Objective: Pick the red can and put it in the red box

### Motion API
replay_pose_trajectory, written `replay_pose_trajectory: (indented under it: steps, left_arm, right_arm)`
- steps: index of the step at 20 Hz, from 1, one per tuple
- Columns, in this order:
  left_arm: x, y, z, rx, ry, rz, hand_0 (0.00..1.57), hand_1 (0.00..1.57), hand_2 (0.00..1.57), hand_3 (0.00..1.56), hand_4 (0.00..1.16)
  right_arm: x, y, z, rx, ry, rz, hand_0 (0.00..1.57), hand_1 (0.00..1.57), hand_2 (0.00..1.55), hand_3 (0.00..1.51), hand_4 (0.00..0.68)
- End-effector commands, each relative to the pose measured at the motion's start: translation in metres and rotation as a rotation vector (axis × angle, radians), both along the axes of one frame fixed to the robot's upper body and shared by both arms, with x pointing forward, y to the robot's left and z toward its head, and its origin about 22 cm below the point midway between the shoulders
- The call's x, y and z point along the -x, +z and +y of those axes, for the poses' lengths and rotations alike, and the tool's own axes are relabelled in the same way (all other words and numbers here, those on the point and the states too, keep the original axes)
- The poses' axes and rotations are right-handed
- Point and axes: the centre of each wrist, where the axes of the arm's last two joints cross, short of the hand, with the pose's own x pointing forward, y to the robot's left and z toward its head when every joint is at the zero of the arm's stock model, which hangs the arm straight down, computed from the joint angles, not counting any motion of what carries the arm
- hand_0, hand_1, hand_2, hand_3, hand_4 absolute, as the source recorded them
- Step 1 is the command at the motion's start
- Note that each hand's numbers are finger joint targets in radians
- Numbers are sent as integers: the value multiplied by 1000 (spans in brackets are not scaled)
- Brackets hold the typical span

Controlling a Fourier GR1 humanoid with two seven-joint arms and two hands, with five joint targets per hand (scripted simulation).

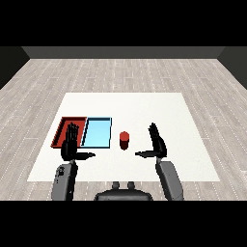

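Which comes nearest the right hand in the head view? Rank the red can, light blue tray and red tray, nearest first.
From the right hand:
1. Small red cylindrical can, standing just to its left.
2. Light blue rectangular tray, beyond the can.
3. Red rectangular tray, farthest left, partly behind the left hand.

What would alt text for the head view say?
A red can stands on a white table, right of a light blue tray and a red tray. The left hand and right hand are open.

Matt white smooth desk [159,111], pale grey wood-plank floor [120,72] with visible grain, small matt red cylindrical can [124,140], flat-coloured smooth red tray [61,126], smooth light blue tray [96,132], matt black hands
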Motion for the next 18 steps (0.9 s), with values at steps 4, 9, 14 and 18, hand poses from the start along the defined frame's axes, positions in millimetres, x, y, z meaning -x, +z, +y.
replay_pose_trajectory:
  steps: [4,9,14,18]
  left_arm:
    - [-4,-9,-12,-16,16,2,0,0,0,0,0]
    - [-3,10,-11,13,10,22,0,0,0,0,0]
    - [-1,2,-26,-7,2,9,0,0,0,0,0]
    - [8,11,-2,-1,13,-10,0,0,0,0,0]
  right_arm:
    - [-17,-12,10,-81,3,60,0,0,0,0,0]
    - [-12,-39,40,-81,24,57,0,0,0,0,0]
    - [-26,-45,42,-119,33,81,0,0,0,0,0]
    - [-13,-50,66,-129,55,88,0,0,0,0,0]
